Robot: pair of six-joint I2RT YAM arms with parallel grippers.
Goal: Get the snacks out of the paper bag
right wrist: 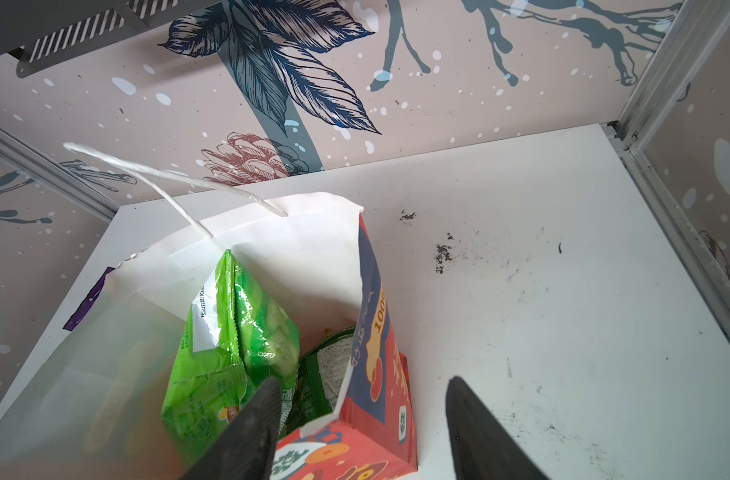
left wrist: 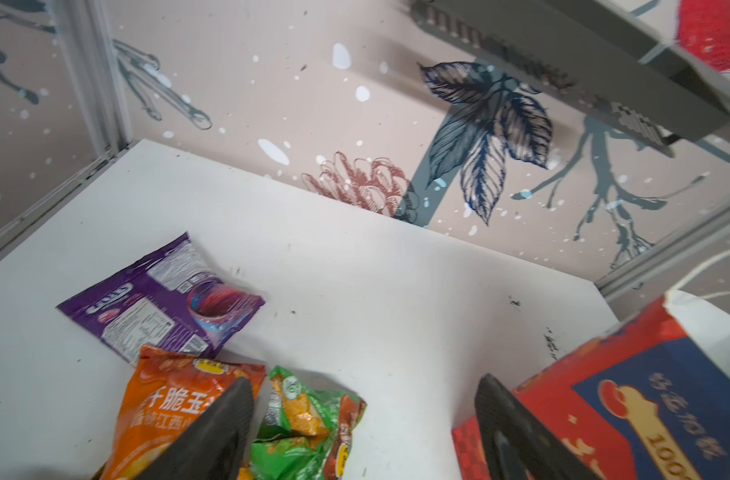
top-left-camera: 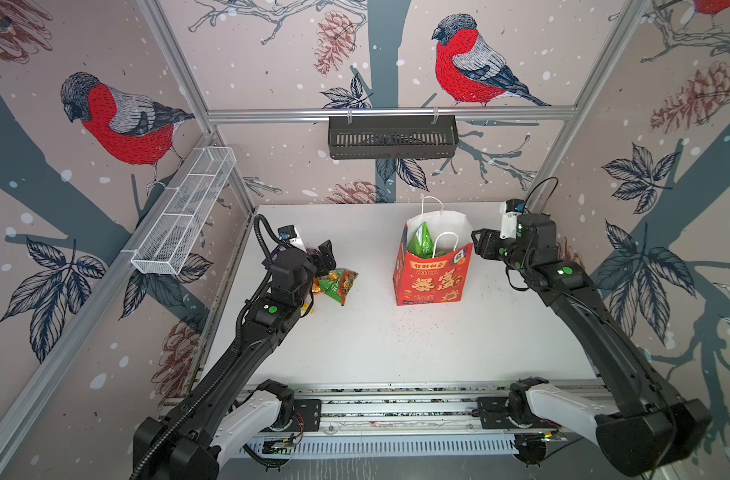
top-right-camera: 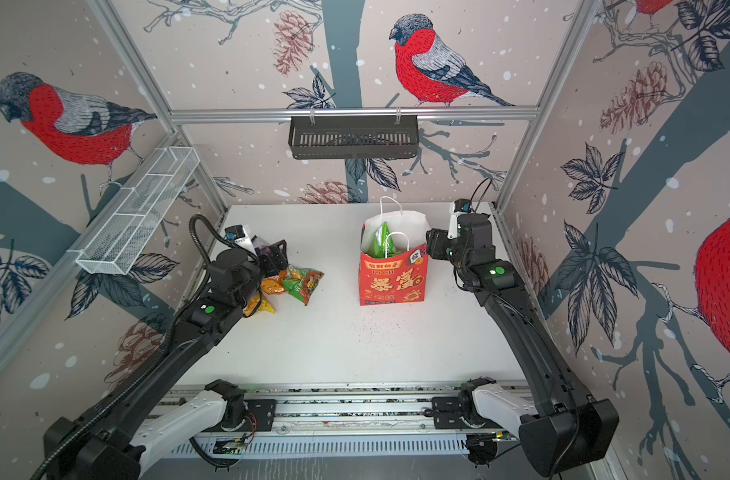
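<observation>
We note left gripper point(left wrist: 363, 382) agape, empty, over crinkly foil snacks point(left wrist: 309, 415); right gripper point(right wrist: 363, 381) parted, empty, at 3 o'clock rim of stiff paper bag point(top-left-camera: 431, 282).

The left arm point(top-left-camera: 246, 332) rises from the near edge of the worktop point(top-left-camera: 396, 345) and leans forward along its left edge. Its wrist bends down there, so the left gripper point(top-left-camera: 328, 259) hangs high over the surface with both jaws wide apart. The right arm point(top-left-camera: 596, 316) stretches along the right edge toward the far right corner, and its wrist turns inward, so the right gripper point(top-left-camera: 479, 244) points to the middle, held higher, jaws also parted.
</observation>
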